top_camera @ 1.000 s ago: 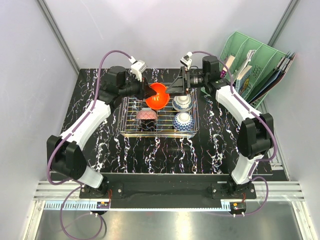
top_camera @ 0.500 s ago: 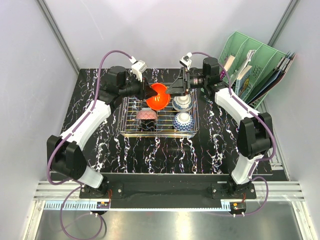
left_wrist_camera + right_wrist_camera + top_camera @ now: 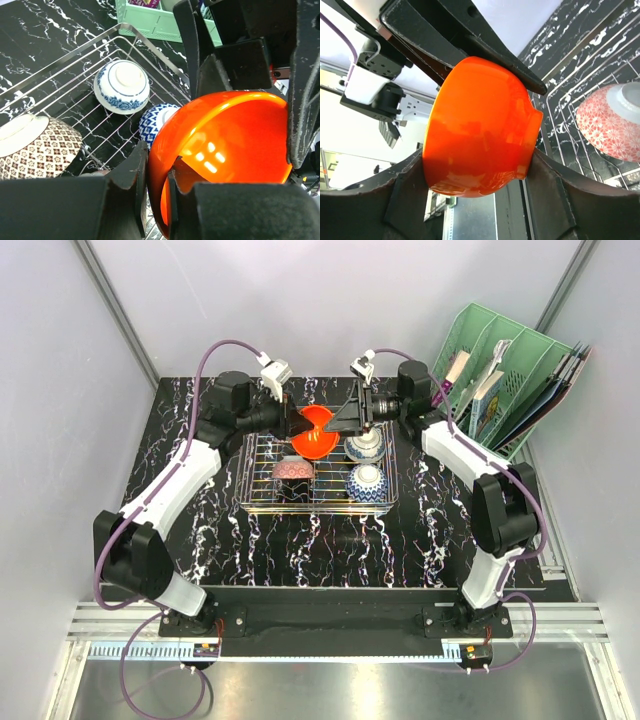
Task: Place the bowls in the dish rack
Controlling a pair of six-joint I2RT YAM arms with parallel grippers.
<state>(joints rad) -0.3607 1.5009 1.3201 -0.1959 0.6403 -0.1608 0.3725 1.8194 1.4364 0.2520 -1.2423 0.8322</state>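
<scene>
- Top view: the left gripper (image 3: 290,424) and the right gripper (image 3: 343,420) meet at the orange bowl (image 3: 316,430), which is tilted over the far end of the dish rack (image 3: 320,506).
- Left wrist: the left gripper is clamped on the bowl's rim.
- Right wrist: the right gripper's fingers (image 3: 407,175) straddle the bowl, spread wide. It cannot be told whether they press on it.

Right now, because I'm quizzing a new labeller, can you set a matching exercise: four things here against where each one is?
Things:
1. orange bowl
2. pink patterned bowl
3. nearer blue-and-white bowl
4. green organiser

Places:
A. near right corner of the dish rack
B. far right, outside the dish rack
C. above the dish rack, rim pinched by the left fingers
D. near left corner of the dish rack

Pairs: 1-C, 2-D, 3-A, 4-B
</scene>
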